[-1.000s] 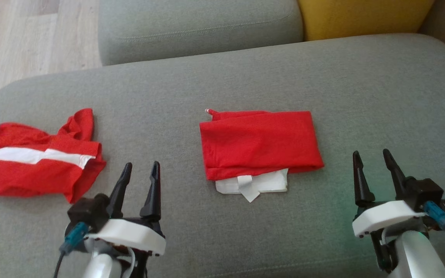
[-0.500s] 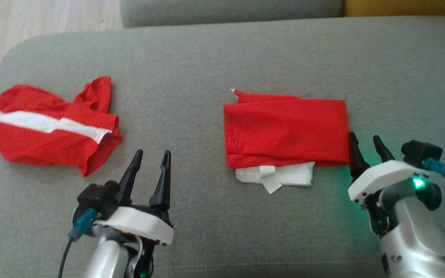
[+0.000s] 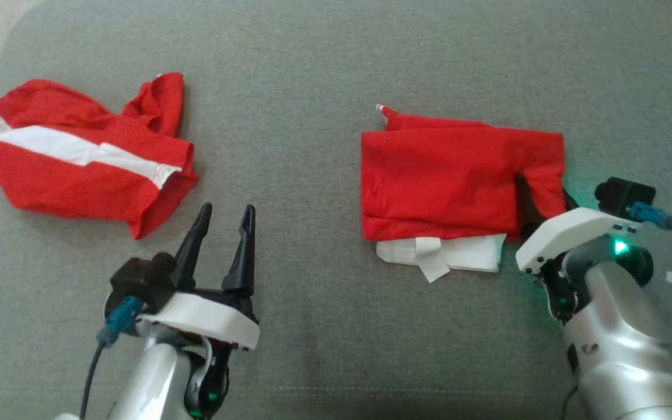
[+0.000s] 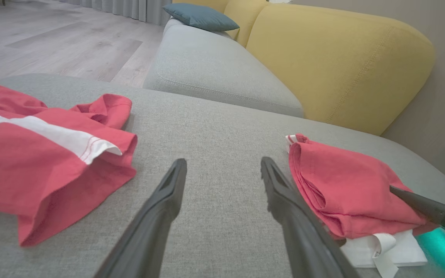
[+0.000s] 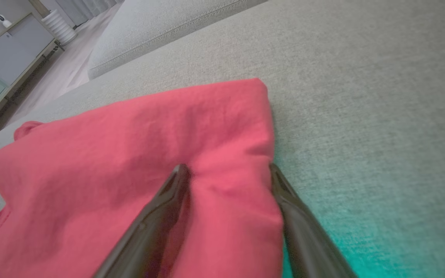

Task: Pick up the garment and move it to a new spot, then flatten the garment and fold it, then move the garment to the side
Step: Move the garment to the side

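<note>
Right fingers (image 5: 157,220) now astride folded garment's edge

left gripper (image 3: 227,206): hovering, 2 fingers spread | right gripper (image 3: 544,191): pitched down, reaching forward, 2 fingers spread

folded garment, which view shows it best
Head view: the whole folded garment lies in frame, right gripper at its right edge. Left wrist view sees it side-on, partly behind a left finger. Right wrist view gives a close-up of one corner between the fingers.

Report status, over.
Left gripper open, above cushion. Right gripper open, astride right edge of folded garment. Second garment crumpled at left, apart.
</note>
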Controlling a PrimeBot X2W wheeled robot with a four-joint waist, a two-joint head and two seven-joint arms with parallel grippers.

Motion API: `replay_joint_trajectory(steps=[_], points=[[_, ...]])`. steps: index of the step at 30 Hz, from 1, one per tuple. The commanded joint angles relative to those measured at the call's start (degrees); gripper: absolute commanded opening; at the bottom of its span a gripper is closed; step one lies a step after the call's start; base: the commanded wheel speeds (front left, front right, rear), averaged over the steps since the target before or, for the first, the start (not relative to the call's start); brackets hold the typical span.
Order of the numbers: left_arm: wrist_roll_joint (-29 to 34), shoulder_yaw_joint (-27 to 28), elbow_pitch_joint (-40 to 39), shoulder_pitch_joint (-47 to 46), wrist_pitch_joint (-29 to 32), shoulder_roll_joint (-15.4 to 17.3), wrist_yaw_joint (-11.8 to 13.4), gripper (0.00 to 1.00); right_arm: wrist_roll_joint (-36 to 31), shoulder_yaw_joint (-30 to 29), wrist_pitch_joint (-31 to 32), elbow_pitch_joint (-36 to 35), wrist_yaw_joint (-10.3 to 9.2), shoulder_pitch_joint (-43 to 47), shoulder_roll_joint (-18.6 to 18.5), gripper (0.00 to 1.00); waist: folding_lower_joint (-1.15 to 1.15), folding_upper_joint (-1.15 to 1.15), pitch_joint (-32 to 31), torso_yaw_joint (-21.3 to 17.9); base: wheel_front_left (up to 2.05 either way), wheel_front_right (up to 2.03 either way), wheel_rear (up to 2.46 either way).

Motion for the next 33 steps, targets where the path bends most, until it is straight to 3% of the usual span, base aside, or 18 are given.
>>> replay_joint_trajectory(steps=[1,2,8,15,16,21,26,33], points=[[0.9,2.0,-1.8,-2.2,-0.4,0.4,-0.2,1.0,-0.1,2.2,-0.6,0.1,-0.04,-1.0,0.2,0.47,0.0,0.0,0.1,-0.7,0.0,0.0,0.0],[1.1,2.2,-1.8,-2.3,-0.4,0.4,-0.2,1.0,-0.4,2.3,-1.0,0.6,-0.04,-1.3,0.2,0.0,0.0,0.0,0.1,-1.0,0.0,0.0,0.0],[1.7,3.2,-1.6,-2.7,-0.4,0.4,-0.6,1.0,-2.8,3.3,-2.6,2.4,-0.04,-3.0,-3.6,0.0,0.0,0.0,-0.5,-3.2,0.0,0.0,0.0],[1.5,3.4,-1.7,-2.7,-0.4,0.4,-0.7,1.0,-8.1,3.9,-3.8,2.1,-0.04,-6.1,-17.2,0.0,0.0,0.0,-1.3,-4.6,0.0,0.0,0.0],[1.5,3.4,-1.7,-2.7,-0.4,0.4,-0.7,1.0,-8.1,3.9,-3.8,2.1,-0.04,-6.1,-17.2,0.0,0.0,0.0,-1.3,-4.6,0.0,0.0,0.0],[1.0,3.5,-2.1,-2.6,-0.4,0.4,-0.7,1.0,-13.0,3.8,-4.9,1.4,-0.04,-8.6,-25.6,0.0,0.0,0.0,-1.2,-4.8,0.0,0.0,0.0],[0.6,3.6,-2.4,-2.6,-0.4,0.4,-0.8,1.0,-15.7,2.9,-5.2,0.7,-0.04,-10.6,-27.9,0.0,0.0,0.0,-0.7,-4.7,0.0,0.0,0.0],[0.4,3.7,-2.5,-2.8,-0.4,0.4,-0.9,1.0,-18.4,0.9,-5.6,0.6,-0.04,-11.3,-28.4,0.0,0.0,0.0,0.2,-4.2,0.0,0.0,0.0]])
